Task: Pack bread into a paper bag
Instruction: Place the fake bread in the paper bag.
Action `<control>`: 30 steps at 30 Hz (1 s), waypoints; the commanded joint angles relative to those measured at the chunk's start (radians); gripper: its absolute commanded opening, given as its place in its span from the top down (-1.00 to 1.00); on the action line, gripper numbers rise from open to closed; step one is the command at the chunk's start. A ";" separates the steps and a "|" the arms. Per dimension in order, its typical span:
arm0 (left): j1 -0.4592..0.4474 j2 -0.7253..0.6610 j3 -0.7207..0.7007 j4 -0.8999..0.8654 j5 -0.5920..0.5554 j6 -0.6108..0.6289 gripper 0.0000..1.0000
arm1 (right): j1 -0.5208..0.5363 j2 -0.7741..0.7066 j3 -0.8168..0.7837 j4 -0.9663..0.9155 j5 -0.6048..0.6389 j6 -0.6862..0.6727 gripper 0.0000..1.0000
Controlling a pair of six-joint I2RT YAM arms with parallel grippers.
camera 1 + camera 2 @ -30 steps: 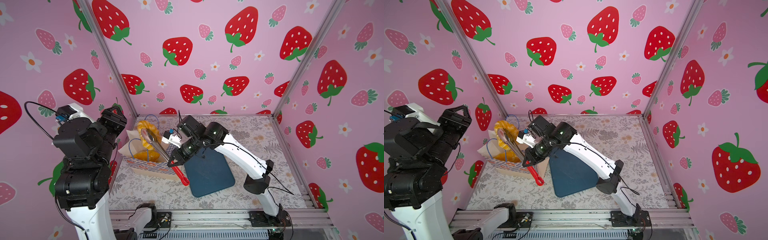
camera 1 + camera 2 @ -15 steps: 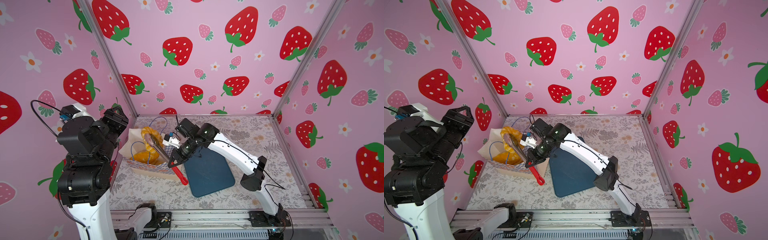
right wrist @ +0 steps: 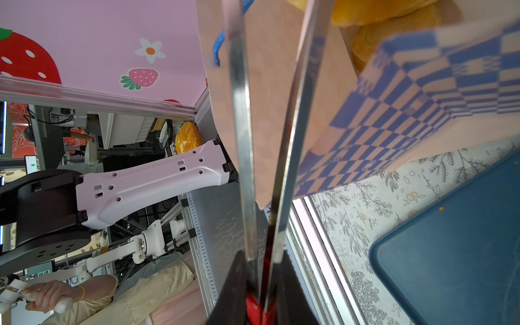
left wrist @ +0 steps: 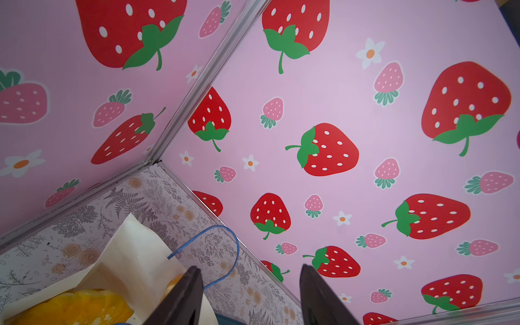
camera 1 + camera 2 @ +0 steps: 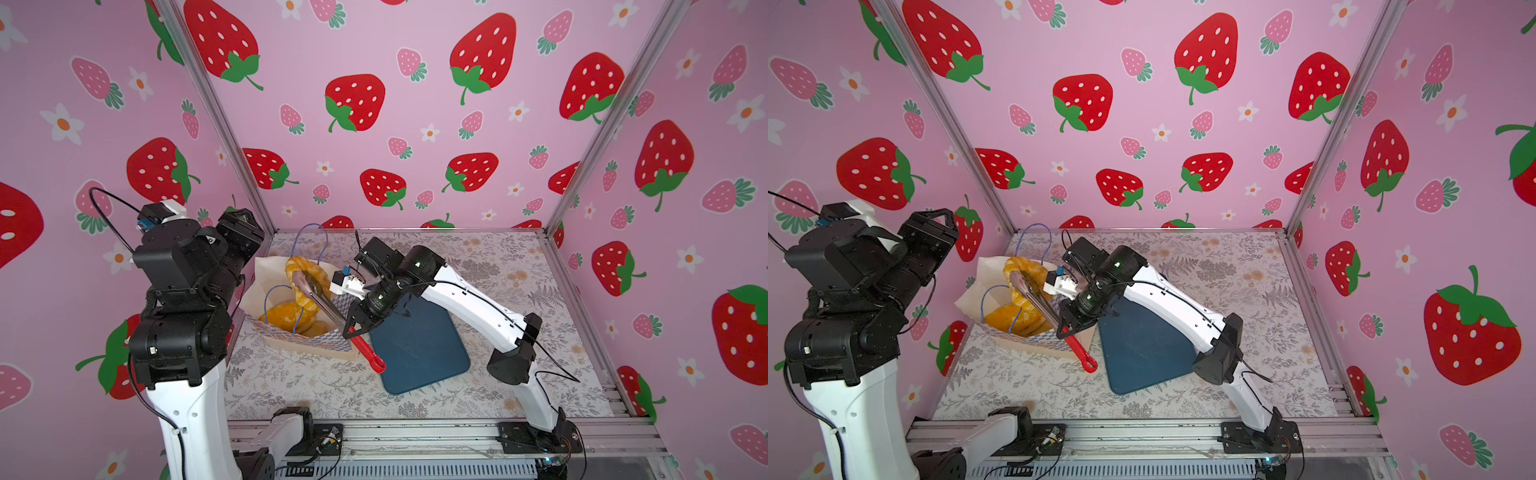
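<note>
The cream paper bag (image 5: 309, 347) with a blue checkered band stands at the left of the table, mouth open. Golden bread (image 5: 286, 316) lies inside it. A golden twisted ring (image 5: 300, 266) hangs at the bag's mouth, caught in the tips of metal tongs (image 5: 322, 301) with a red handle (image 5: 368, 353). My right gripper (image 5: 353, 328) is shut on the tongs, as the right wrist view shows at the gripper (image 3: 261, 260). My left gripper (image 4: 250, 271) is open and holds nothing. One of its fingers (image 4: 188, 292) is beside the bag's cream wall (image 4: 135, 253).
A dark blue tray (image 5: 419, 349) lies right of the bag, under the right arm. The bag's blue cord handles (image 5: 309, 241) stick up. The pink left wall and corner post (image 5: 232, 145) stand close behind the bag. The left arm (image 5: 183, 299) towers beside it.
The left arm has shifted a little toward the bag, and more of the bag's cream wall shows. The right arm has drawn in slightly. The ring stays in the tongs at the bag's mouth.
</note>
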 commanded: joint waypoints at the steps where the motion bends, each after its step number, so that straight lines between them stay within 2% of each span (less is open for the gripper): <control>1: 0.003 0.002 -0.007 0.042 0.025 -0.010 -0.20 | 0.007 -0.079 -0.007 -0.033 -0.002 -0.017 1.00; 3: 0.003 0.011 -0.007 0.050 0.033 -0.014 -0.20 | 0.009 -0.089 -0.013 -0.041 0.006 -0.020 0.94; 8: 0.003 0.021 -0.011 0.062 0.048 -0.022 -0.19 | 0.010 -0.090 -0.031 -0.052 0.022 -0.019 0.45; 11: 0.004 0.022 -0.010 0.066 0.051 -0.022 -0.19 | 0.009 -0.083 -0.031 -0.058 0.023 -0.013 0.30; 14: 0.004 0.023 -0.010 0.066 0.049 -0.020 -0.18 | 0.010 -0.084 -0.031 -0.055 0.027 -0.014 0.27; 17: 0.004 0.022 -0.011 0.065 0.047 -0.016 -0.18 | 0.010 -0.083 -0.030 -0.049 0.034 -0.011 0.44; 19: 0.004 0.022 -0.011 0.064 0.047 -0.016 -0.18 | 0.010 -0.084 -0.030 -0.042 0.051 -0.003 0.48; 23: 0.004 0.022 -0.011 0.066 0.045 -0.013 -0.18 | 0.007 -0.083 -0.019 -0.044 0.043 0.000 0.28; 30: 0.004 0.025 -0.013 0.071 0.053 -0.012 -0.17 | -0.001 -0.093 -0.004 -0.061 0.077 0.001 0.22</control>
